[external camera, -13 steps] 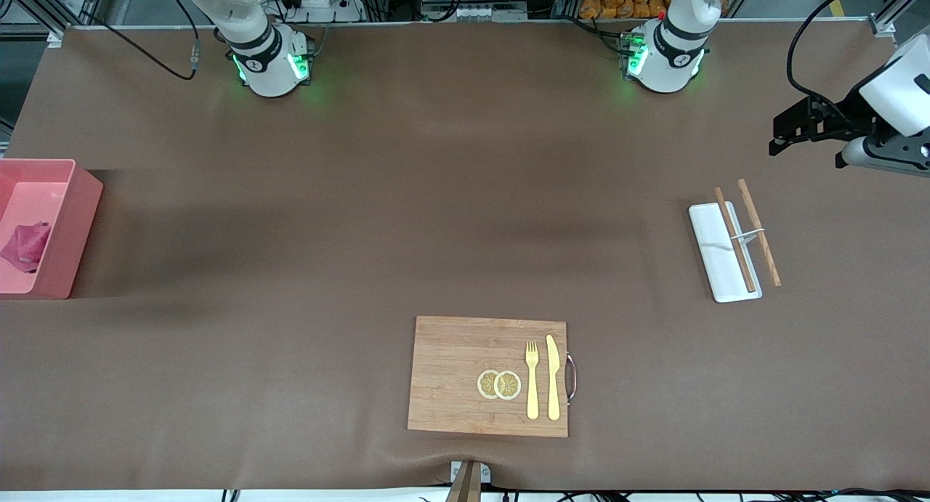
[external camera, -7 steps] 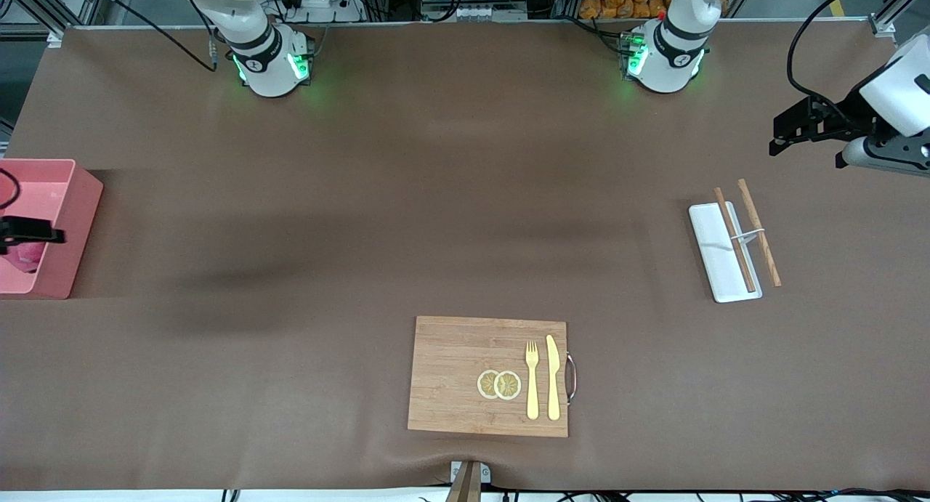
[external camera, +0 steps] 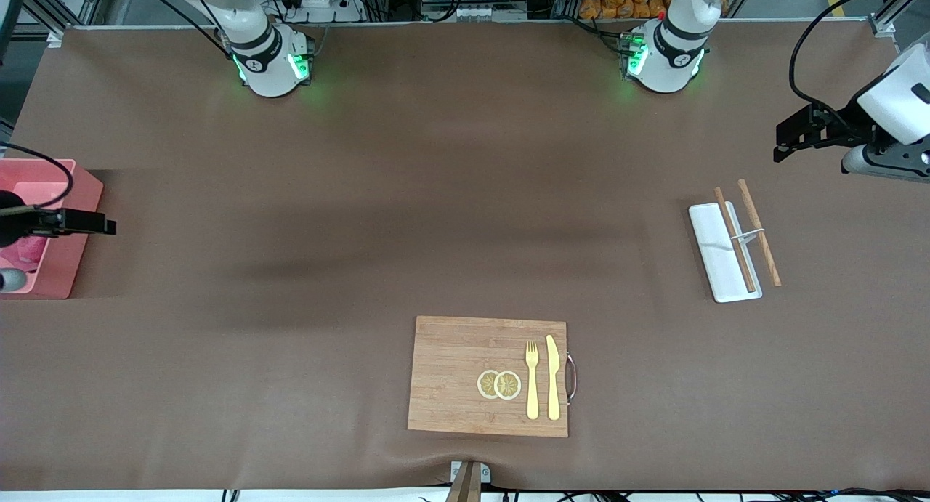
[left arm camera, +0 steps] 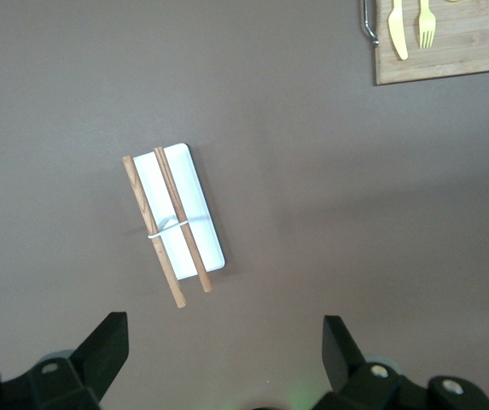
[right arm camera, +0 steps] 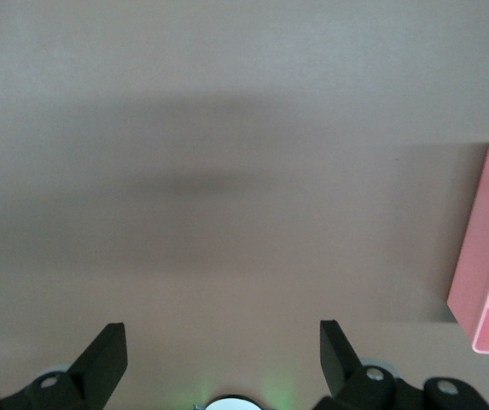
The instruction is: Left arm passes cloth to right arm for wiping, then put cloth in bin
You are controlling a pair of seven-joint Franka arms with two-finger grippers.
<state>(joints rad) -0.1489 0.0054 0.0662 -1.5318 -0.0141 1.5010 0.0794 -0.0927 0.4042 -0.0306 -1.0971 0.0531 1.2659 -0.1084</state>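
The pink bin (external camera: 76,266) stands at the right arm's end of the table. A bit of the crimson-pink cloth (external camera: 29,249) shows inside it, partly hidden by the right arm. My right gripper (external camera: 105,226) hangs over the bin's rim, open and empty. In the right wrist view its jaws stand wide apart (right arm camera: 220,350) over bare table, with the bin's corner (right arm camera: 483,256) at the edge. My left gripper (external camera: 781,144) is open and empty, up over the table at the left arm's end, and waits. Its jaws also stand wide apart in the left wrist view (left arm camera: 223,342).
A white tray (external camera: 716,258) with two wooden chopsticks (external camera: 759,233) lies near the left gripper; it also shows in the left wrist view (left arm camera: 195,218). A wooden board (external camera: 458,375) with lemon slices, a yellow fork and a knife lies near the front camera.
The right arm has come into view over the bin and its gripper has moved out past the bin's wall toward the table's middle. The left gripper has shifted slightly.
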